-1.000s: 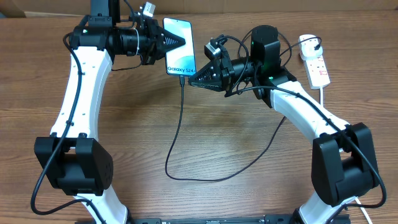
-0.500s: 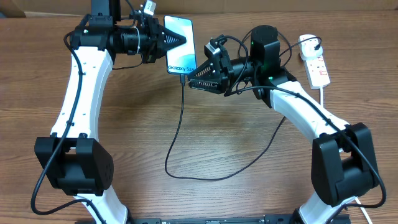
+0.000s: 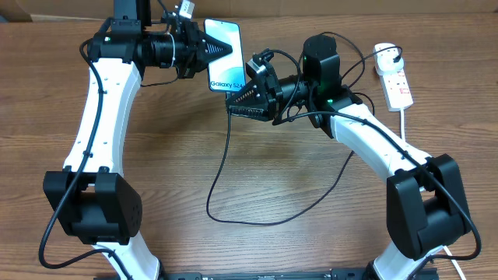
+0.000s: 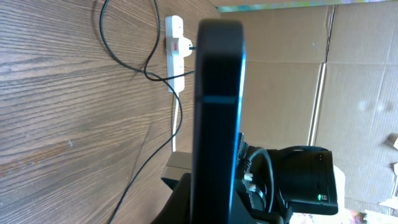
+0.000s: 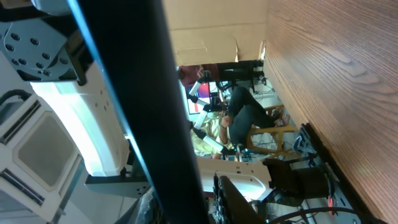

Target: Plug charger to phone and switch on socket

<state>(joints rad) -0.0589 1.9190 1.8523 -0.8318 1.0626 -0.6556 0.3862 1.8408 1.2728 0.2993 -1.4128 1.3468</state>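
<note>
Overhead view: left gripper has its jaws clamped on the phone, holding it up off the counter, screen to the camera. Right gripper sits right at the phone's lower short edge. Its jaws are slightly apart, though the wrist view is blocked by a dark edge. Charger hangs from below the phone, loops on the counter and runs off toward the socket, which lies well apart from the phone on the right arm's side. The connector tip is hidden under the right gripper, so seating is unclear. Handling guess: the phone is rigid, light and slick-edged, so grip across the long edges and brace against the push. The cable is limp and weightless, so pinch the stiff connector body just behind the tip, never the cord. The socket is light and may skate, so press its red switch straight down.
</note>
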